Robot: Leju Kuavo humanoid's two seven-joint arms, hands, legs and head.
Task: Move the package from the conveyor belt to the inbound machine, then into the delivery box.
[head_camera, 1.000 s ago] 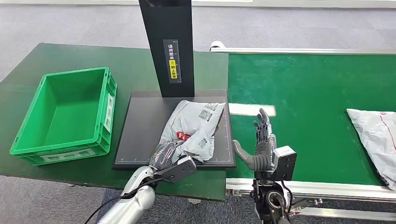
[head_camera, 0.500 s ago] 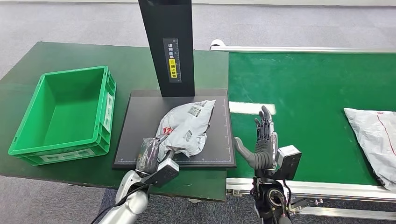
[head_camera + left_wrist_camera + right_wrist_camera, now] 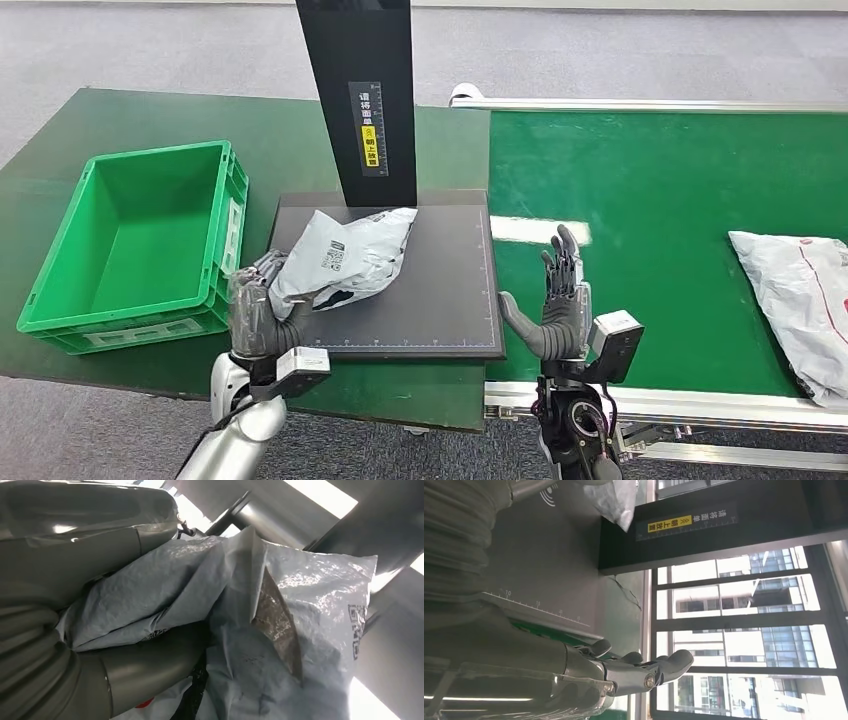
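A grey plastic mailer package point(image 3: 350, 256) with QR labels hangs over the left part of the black inbound machine plate point(image 3: 430, 300), held in my left hand point(image 3: 256, 312), which grips its lower end near the plate's left front corner. Up close in the left wrist view, the crumpled package point(image 3: 280, 630) is clamped between the thumb and fingers point(image 3: 150, 665). My right hand point(image 3: 556, 305) stands upright and open over the conveyor belt point(image 3: 660, 200), just right of the plate, holding nothing. The green delivery box point(image 3: 60, 290) sits empty to the left.
The machine's black post point(image 3: 358, 90) with a yellow label rises behind the plate. A second grey package point(image 3: 795, 295) lies on the belt at the right edge. The dark green table point(image 3: 120, 115) extends behind the box.
My left hand has lifted the package off the plate and carried it left toward the green box. The right hand has stayed in place.
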